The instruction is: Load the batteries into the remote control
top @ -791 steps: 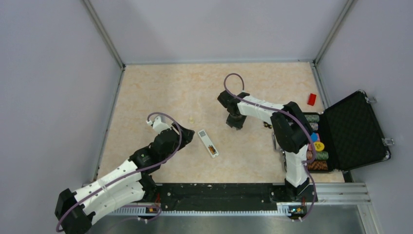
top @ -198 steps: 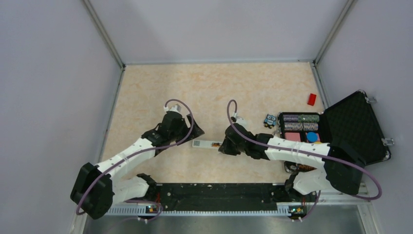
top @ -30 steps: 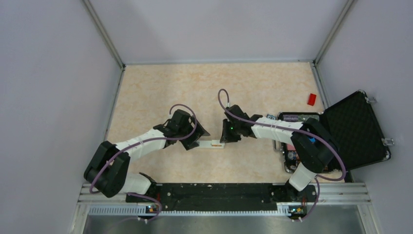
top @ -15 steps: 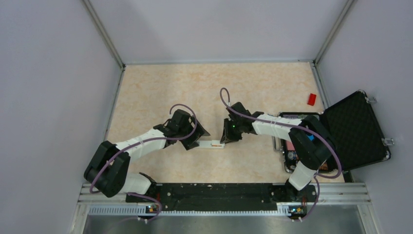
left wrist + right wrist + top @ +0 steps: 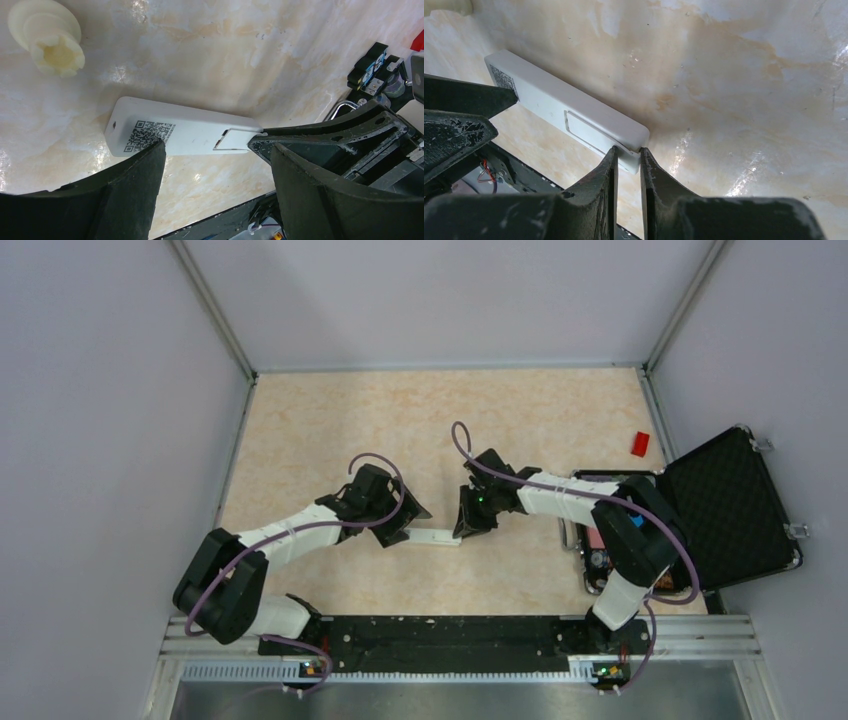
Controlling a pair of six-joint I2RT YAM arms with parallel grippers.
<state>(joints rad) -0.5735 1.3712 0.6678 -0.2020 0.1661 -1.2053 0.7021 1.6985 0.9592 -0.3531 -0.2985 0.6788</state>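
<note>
At the middle of the top view the remote control (image 5: pixel 435 536) lies flat on the table (image 5: pixel 330 430), back side up, with an arm closing on each end, most likely so that one braces it while the other works the back. The left gripper (image 5: pixel 215 148) stands wide apart and grips nothing: one finger (image 5: pixel 142 172) overlaps the edge near the QR label (image 5: pixel 149 135), and the other sits well off toward the lower right of the left wrist view. The right gripper (image 5: pixel 628 151) is drawn in to a narrow slit at the opposite end, with a white sliver of the remote's corner caught between its tips. That looks like a nip on the end by the battery cover (image 5: pixel 589 131), whose outline shows a lifted edge near the tips in the right wrist view and seems slightly raised in the left one. The batteries appear nowhere, and whether they sit under that cover cannot be told. A cream lump (image 5: pixel 47 37) rests at upper left of the left wrist view, apart from the remote. The open black case (image 5: pixel 725 510) at right is partly masked by the right arm, so its contents are hard to make out.
</note>
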